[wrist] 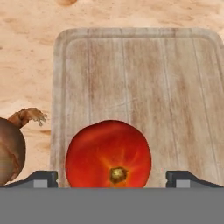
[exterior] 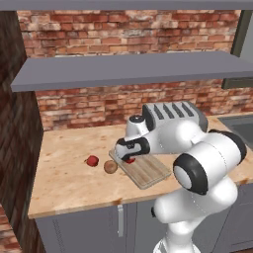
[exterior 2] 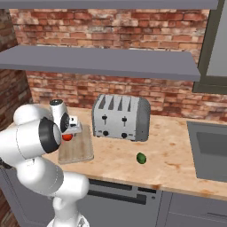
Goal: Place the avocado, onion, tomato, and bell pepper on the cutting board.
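The bright red tomato (wrist: 108,153) lies on the light wooden cutting board (wrist: 140,87) near its edge. My gripper (wrist: 112,178) hangs open just over it, with a gap between the tomato and each fingertip (wrist: 43,178). From the left base the gripper (exterior: 129,156) covers most of the tomato (exterior: 130,160) at the board's (exterior: 148,172) left end. The brown onion (exterior: 110,167) rests on the counter just off the board, and the darker red bell pepper (exterior: 92,160) lies further left. The green avocado (exterior 2: 141,158) sits on the counter in front of the toaster.
A silver toaster (exterior 2: 120,117) stands behind and to the right of the board (exterior 2: 79,151). A sink (exterior 2: 208,150) is set into the counter at the far right. A grey shelf (exterior: 128,69) runs overhead along the brick wall.
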Tool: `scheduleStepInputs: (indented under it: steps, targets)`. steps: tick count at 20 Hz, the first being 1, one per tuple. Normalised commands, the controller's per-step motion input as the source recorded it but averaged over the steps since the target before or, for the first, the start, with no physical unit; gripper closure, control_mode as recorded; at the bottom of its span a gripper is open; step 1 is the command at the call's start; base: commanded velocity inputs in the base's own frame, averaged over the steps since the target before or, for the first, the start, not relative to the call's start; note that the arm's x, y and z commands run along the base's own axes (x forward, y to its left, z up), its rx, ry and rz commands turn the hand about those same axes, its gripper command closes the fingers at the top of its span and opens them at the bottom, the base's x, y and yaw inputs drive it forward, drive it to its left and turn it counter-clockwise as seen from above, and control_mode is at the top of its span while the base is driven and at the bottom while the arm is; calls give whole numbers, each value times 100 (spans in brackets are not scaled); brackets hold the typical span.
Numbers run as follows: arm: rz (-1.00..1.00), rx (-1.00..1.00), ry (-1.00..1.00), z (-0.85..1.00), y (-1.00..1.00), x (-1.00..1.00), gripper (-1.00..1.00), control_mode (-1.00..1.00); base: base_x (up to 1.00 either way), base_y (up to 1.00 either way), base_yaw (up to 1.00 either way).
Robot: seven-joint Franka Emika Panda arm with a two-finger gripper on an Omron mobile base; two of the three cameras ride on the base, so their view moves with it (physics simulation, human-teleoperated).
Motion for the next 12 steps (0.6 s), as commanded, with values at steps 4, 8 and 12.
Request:
scheduleStepInputs:
  steps: [4,8,12]
  targets:
    - [0,0,-8,58,0,0,-100,-100,0,0,0]
    - [0,1,-4,64,0,-15,-100,-100,0,0,0]
    - [0,8,0,49,11,-29,-100,-100,0,0,0]
